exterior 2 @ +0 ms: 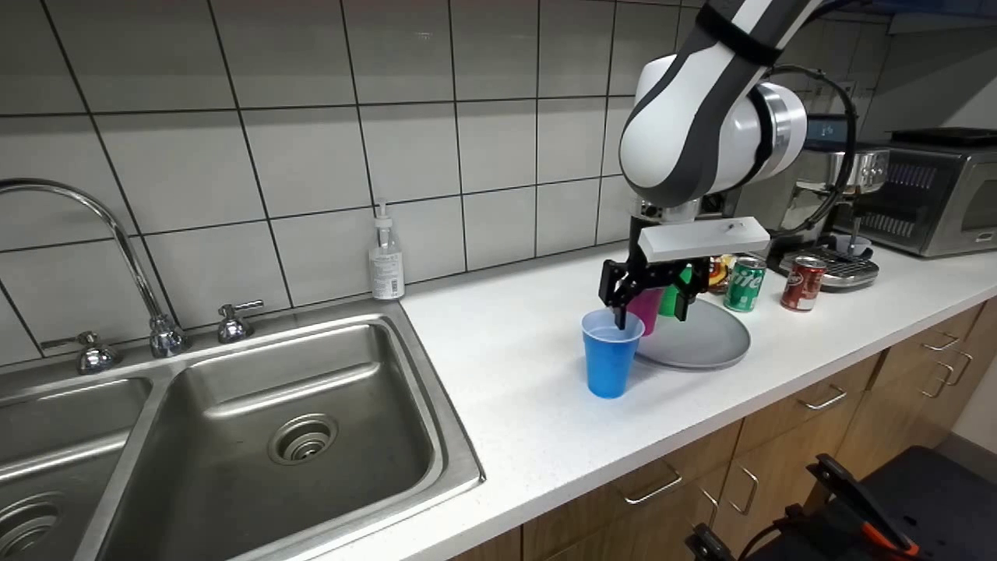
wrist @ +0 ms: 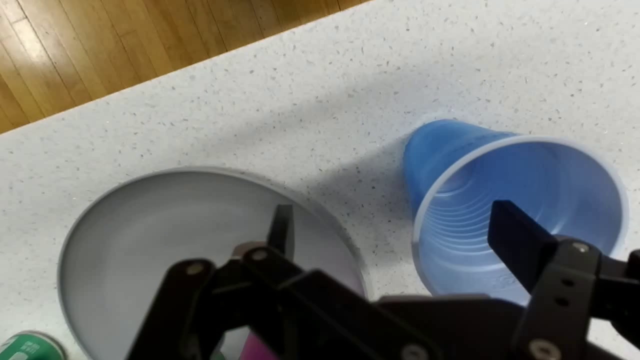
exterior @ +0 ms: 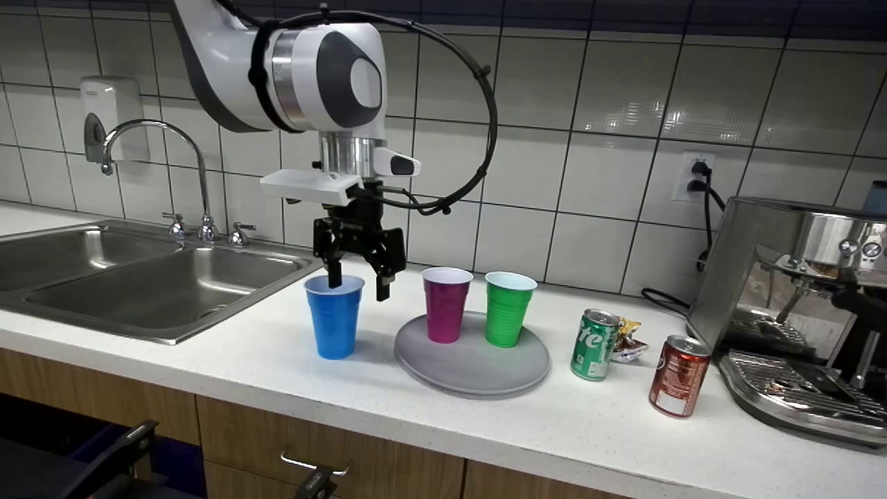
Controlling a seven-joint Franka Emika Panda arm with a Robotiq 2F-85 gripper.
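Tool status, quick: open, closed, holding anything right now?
Tool: open, holding nothing; one finger is at the mouth of the blue cup, the other outside it.

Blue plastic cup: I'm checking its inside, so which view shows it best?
The wrist view: it looks into the blue tapered plastic cup, showing ridged inner walls, though one finger of the black claw hides part. Both exterior views show it upright, mostly from outside.

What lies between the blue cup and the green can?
Between the blue cup and the green can lies the gray plate, carrying the purple cup and green cup; an exterior view shows this.
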